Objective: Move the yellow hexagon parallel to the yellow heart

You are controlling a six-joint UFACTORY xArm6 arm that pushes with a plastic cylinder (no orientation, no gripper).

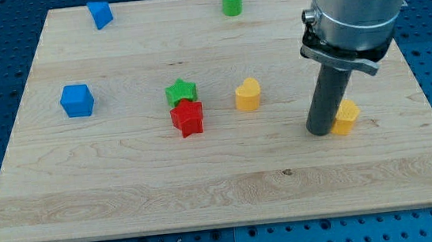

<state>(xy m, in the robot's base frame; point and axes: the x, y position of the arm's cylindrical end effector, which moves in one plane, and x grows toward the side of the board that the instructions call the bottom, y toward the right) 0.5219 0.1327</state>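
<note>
The yellow hexagon [347, 116] lies at the view's right, partly hidden by my rod. My tip [320, 131] rests on the board, touching the hexagon's left side. The yellow heart [248, 95] lies near the middle of the board, to the left of my tip and a little higher in the view.
A green star [181, 92] and a red star [188, 117] touch each other left of the heart. A blue cube [76, 100] lies at the left, a blue block [100, 14] at the top left, a green cylinder [231, 1] at the top. The wooden board [127, 193] runs on well past the hexagon's right.
</note>
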